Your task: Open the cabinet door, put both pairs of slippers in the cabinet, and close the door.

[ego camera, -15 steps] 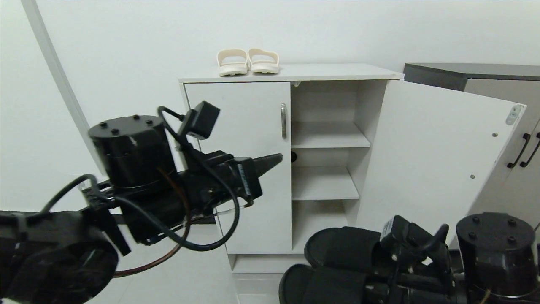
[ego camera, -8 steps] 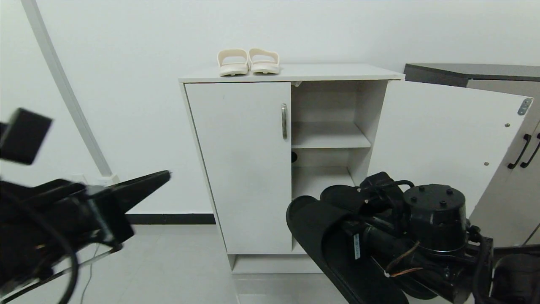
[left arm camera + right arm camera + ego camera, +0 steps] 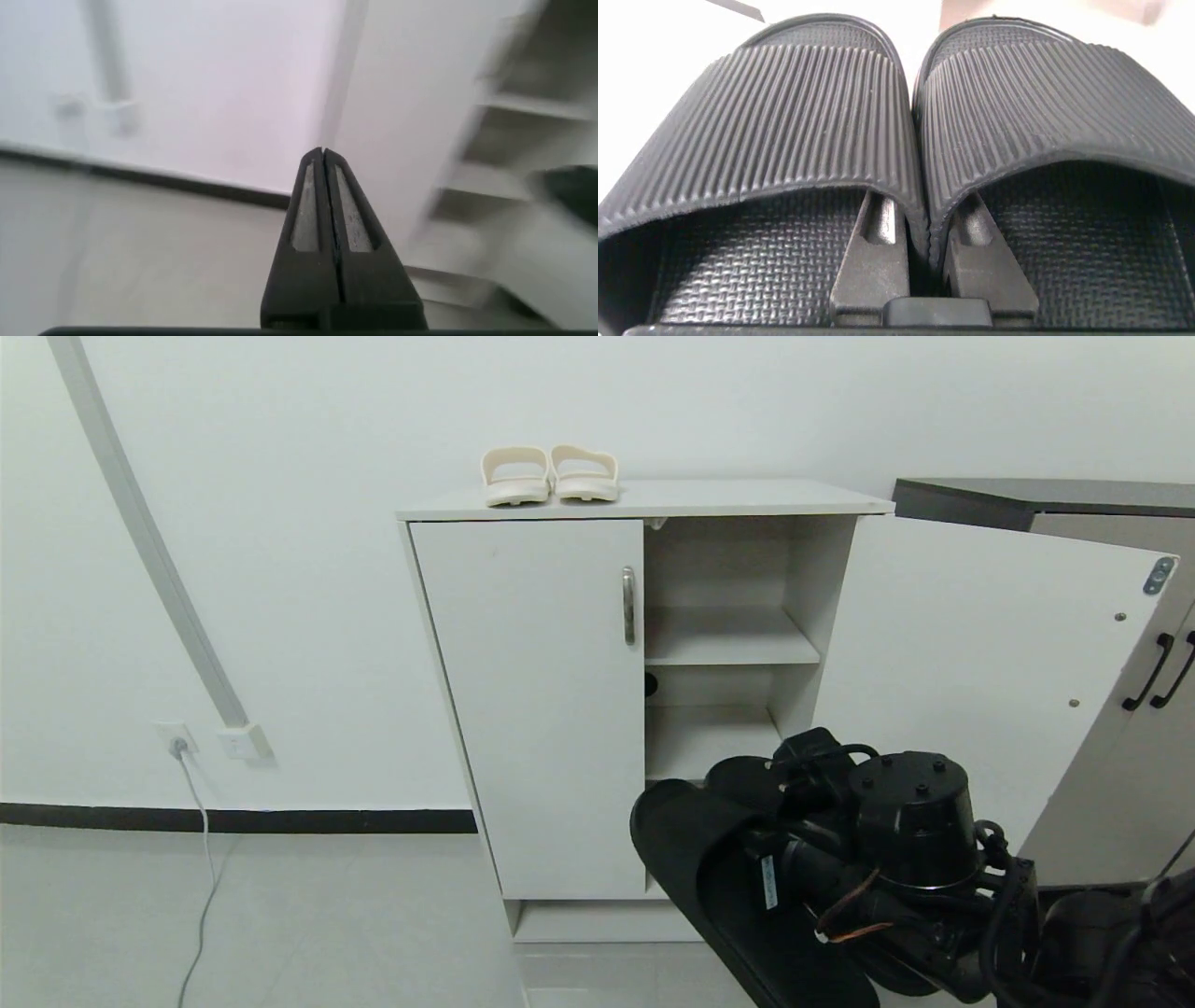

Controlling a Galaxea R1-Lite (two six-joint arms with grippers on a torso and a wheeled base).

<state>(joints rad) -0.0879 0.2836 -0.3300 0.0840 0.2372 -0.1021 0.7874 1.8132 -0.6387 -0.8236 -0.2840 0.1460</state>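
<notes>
At the left, left gripper (image 3: 322,159): fingers pressed flat together with nothing between them. It points at the floor and wall beside the cabinet, probably held aside so the opening is free for the other arm.
Left door (image 3: 532,709): shut, its metal handle (image 3: 628,605) at the inner edge. It likely need not be opened, since the other half already gives access.
Cream slippers (image 3: 549,474): side by side on the cabinet (image 3: 747,497) top, toward its left end and toes to the wall. This pair is not yet stowed and looks like the second load.
Shelves (image 3: 728,649): two bare boards show in the open right half, with a lower bay beneath them. The middle one sits nearest the carried pair, so it seems the likely target.
Black slippers (image 3: 709,877): held in the air just in front of the open half, low down, toes toward the cabinet and soles tilted.
Right gripper (image 3: 924,219): clenched on the black pair, one finger under each strap, squeezing the two inner strap walls together. That lets both slippers travel as one piece.
Right door (image 3: 971,653): swung wide to the right, leaving the arm's approach unobstructed. It is to be closed last.
Grey cabinet (image 3: 1074,495): behind the open door, not part of the job.
</notes>
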